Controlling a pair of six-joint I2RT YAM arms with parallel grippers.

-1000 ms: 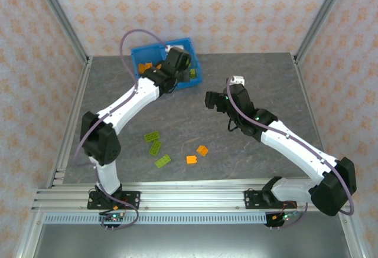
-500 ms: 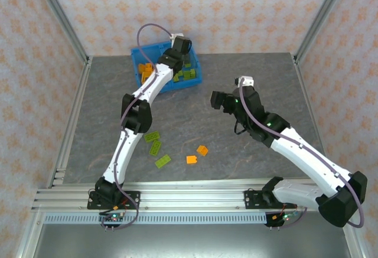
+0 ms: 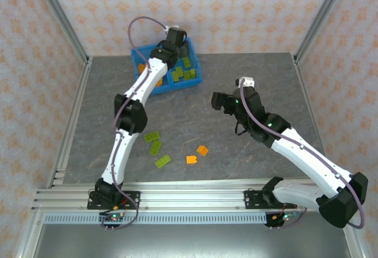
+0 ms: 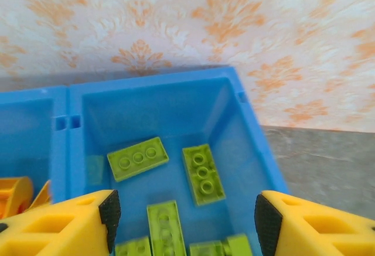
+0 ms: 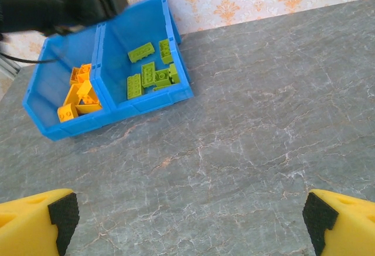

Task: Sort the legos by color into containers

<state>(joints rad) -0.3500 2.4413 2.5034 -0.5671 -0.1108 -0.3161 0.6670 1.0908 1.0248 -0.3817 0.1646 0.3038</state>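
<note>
5 legos (image 3: pixel 162 161) dot the grey marbled table (image 3: pixel 236 169) amid orange-patterned walls (image 3: pixel 236 10); left fingers (image 4: pixel 64 221), right fingers (image 5: pixel 35 221) gape empty.

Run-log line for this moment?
left gripper: open, empty, above green compartment | right gripper: open, empty, above table | on table: three green bricks, two orange bricks

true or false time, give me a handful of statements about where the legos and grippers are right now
1. Three loose green bricks lie on the table. True.
2. The blue bin has both colours mixed in one compartment. False: orange pieces lie in one side, green pieces in the other.
3. The left gripper is shut on an orange brick. False: its jaws stand apart, nothing between them, above the green pieces.
4. Two loose orange bricks lie on the table. True.
5. The right gripper is open and empty. True.
</note>
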